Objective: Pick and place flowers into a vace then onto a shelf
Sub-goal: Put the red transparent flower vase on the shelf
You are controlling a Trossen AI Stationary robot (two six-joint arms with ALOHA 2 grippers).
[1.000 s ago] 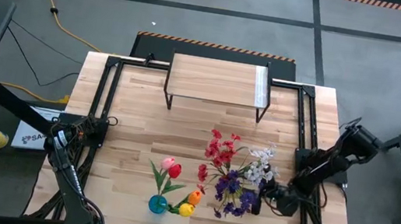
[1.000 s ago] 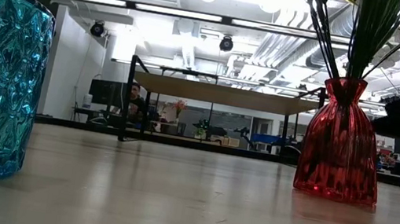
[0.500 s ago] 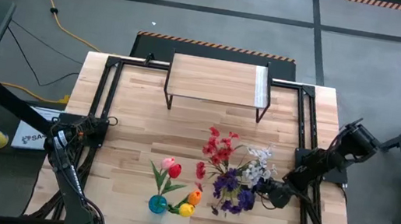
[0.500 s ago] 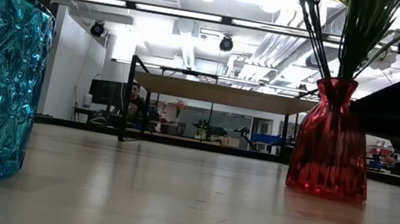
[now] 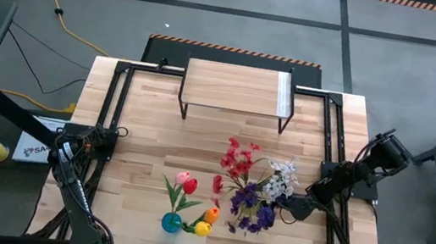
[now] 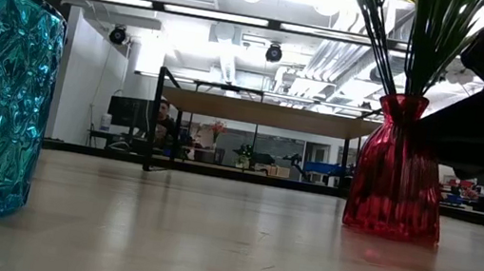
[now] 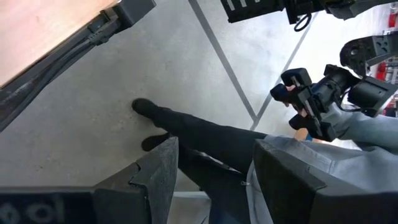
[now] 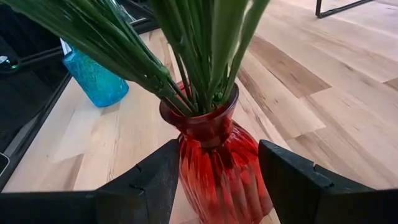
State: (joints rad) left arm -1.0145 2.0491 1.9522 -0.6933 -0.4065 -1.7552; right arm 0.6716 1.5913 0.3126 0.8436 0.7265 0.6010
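A red glass vase (image 8: 217,168) stands upright on the wooden table, holding red, purple and white sprigs (image 5: 249,193) on green stems (image 8: 193,56). My right gripper (image 5: 286,207) is part open around it, coming from the table's right side. A blue vase (image 5: 171,222) with pink, red, orange and yellow tulips (image 5: 194,200) stands near the front edge. The shelf (image 5: 238,89) sits at the table's far side. My left gripper (image 7: 211,180) is open, holds nothing, and hangs off the near left corner over the floor. My right gripper stands around the red vase's ribbed body (image 8: 186,171) below the neck, one finger (image 8: 149,186) on each side. The fingers come nearly level from the table's right. The vase stays upright; I cannot tell whether its base (image 6: 391,233) touches the tabletop.
Black frame rails (image 5: 114,107) run along the table's left and right sides. Bare tabletop (image 5: 198,141) lies between the vases and the shelf. A person (image 7: 323,155) holding control handles stands beyond the table in the left wrist view.
My right gripper has moved toward the table's left edge and slightly toward the far side, pushing the red vase along. The vase has stayed upright, and its flowers have shifted closer to the blue vase.
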